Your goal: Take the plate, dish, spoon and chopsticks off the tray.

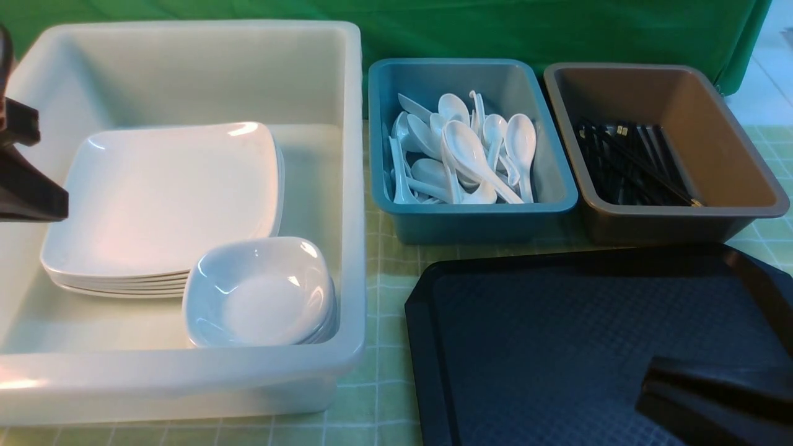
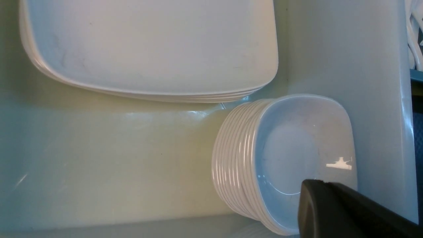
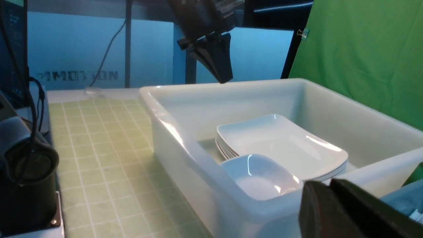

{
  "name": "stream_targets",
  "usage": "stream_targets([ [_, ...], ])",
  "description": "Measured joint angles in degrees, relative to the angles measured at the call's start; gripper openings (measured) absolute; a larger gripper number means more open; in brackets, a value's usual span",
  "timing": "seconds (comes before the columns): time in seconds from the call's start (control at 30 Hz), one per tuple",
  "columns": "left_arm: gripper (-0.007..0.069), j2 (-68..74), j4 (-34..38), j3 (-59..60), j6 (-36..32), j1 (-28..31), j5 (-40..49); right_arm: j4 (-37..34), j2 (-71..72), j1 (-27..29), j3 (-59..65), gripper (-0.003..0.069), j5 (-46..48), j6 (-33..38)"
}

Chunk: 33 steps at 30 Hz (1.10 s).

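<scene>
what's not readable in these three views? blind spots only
- Tray: near and right edges are cut off by the front view's frame, and the right end effector covers its near right corner.
- Plates: stack count unclear, the lower rims merge in every view.
- Chopsticks: too thin and dark to count in the brown tub.
- Left end effector: mostly cut off by the front view's left edge.

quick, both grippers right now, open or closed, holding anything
Left gripper: closed, holding nothing, above the white tub.
Right gripper: looks closed, holding nothing, over the tray.
</scene>
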<state>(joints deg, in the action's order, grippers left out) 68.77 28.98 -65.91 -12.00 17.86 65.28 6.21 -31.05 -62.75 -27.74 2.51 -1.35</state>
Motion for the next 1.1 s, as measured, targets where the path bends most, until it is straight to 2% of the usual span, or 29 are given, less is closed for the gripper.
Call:
stream_targets([
  [0.43, -0.0008, 0.0, -0.5, 0.0, 0.0, 0.0, -1.8, 0.0, 0.5, 0.0, 1.2, 0.0055, -0.1, 0.0],
  [0.57, -0.0008, 0.0, -0.9, 0.0, 0.0, 0.0, -1.9, 0.0, 2.3, 3.4, 3.9, 0.0066, -0.3, 0.0],
  [0.83, -0.0008, 0.0, -3.8, 0.0, 0.0, 0.0, -1.9, 1.8, 10.8, 26.3, 14.5, 0.0089, 0.3, -0.1],
  [0.93, -0.0008, 0.0, -4.3, 0.0, -0.3, 0.0, -1.9, 2.1, 17.1, 38.0, 20.3, 0.0097, 3.3, -0.1],
  [1.1, -0.0008, 0.0, -4.4, 0.0, -2.1, 0.0, -1.9, 2.3, 23.7, 49.7, 25.9, 0.0106, 7.8, -0.1],
])
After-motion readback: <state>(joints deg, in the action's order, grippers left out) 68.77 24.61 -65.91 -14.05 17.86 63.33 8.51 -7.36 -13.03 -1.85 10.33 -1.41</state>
